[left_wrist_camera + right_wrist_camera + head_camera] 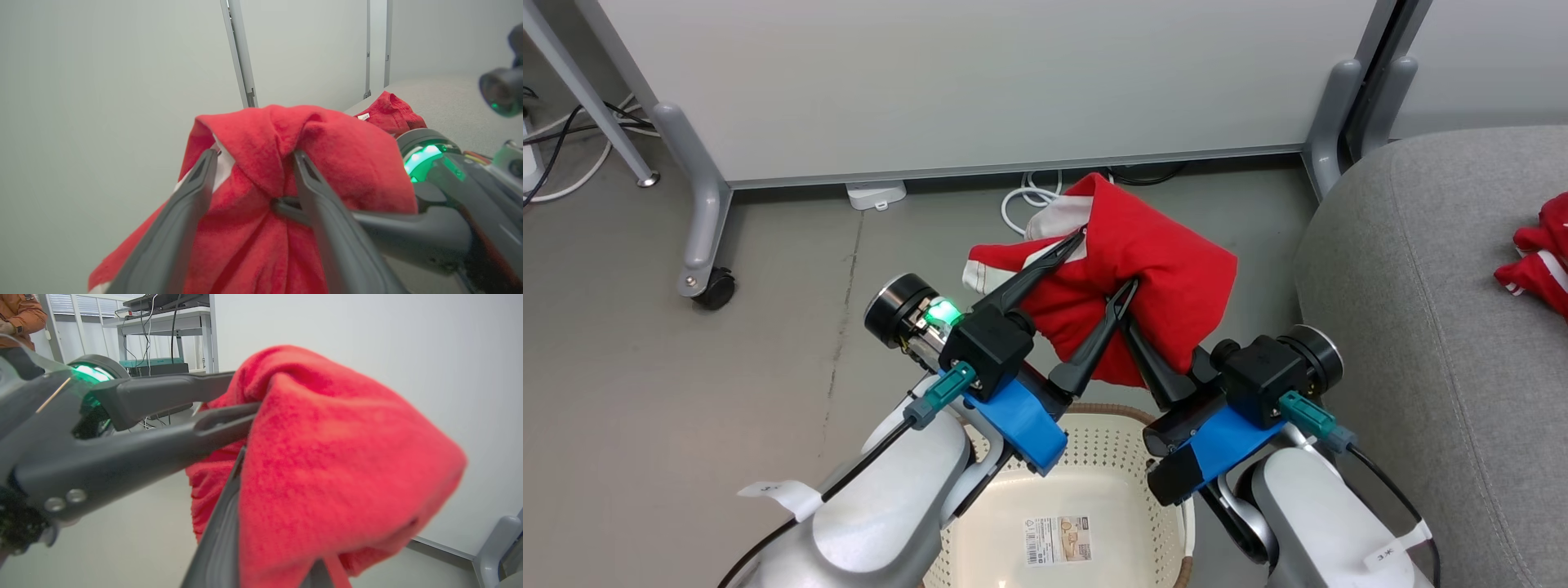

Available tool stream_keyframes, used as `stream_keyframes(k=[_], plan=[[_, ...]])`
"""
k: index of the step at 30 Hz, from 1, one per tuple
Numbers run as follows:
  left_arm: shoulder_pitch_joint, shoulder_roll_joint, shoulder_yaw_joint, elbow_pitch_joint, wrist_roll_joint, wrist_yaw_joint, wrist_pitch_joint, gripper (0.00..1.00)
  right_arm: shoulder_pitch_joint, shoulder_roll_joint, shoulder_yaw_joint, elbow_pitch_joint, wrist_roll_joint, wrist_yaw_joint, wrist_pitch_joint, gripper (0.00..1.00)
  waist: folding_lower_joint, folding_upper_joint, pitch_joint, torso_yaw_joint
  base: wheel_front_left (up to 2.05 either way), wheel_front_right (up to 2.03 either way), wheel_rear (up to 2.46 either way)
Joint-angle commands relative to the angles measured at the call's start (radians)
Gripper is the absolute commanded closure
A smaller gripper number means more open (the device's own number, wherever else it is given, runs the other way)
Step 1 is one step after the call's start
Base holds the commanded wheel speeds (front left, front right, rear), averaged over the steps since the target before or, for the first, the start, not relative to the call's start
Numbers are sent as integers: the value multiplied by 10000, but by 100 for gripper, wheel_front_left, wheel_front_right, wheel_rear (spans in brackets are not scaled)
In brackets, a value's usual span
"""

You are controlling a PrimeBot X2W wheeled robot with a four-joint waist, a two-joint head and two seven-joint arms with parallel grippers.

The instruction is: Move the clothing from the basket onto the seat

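While the head view has both arms up over the basket, it's the wrist cams that sort out who's actually gripping. From above, the red garment hangs in the air past the basket's far rim, over the floor. The left gripper has its fingers spread wide, with the bare tips in front of the cloth. The right gripper comes in from the other side, fingers pressed together, pinching a fold of the garment just beside the left's inner finger.

The left wrist view makes that clear: the right's dark tip bites into a bunched twist of fabric between the two spread fingers. In the right wrist view fuzzy red cloth hangs over its own finger and hides the pinch. That view does catch a person's orange sleeve and a tabletop with cables way back.

A second red garment already lies on the grey seat, off to the right and well apart from the basket. A printed sticker shows on the basket's bare bottom.

As for the room, it's a grey floor and a white partition panel on a castor, with a white cable coiled at its foot.
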Motion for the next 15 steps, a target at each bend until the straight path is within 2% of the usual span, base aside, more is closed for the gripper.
stream_keyframes(k=[1,8,15], plan=[[-72,0,69,9,81,-13,-47,0,116,31,-85,7,33,5,-38,100,0,-1,-3,-2,0,0,0],[80,15,180,-47,235,-12,-47,0,359,-15,-513,-16,37,5,-38,100,0,-1,-41,-99,0,0,0],[352,105,326,-179,442,51,-47,0,745,-69,-1353,-287,-74,5,-39,100,0,-1,27,-568,0,0,0]])
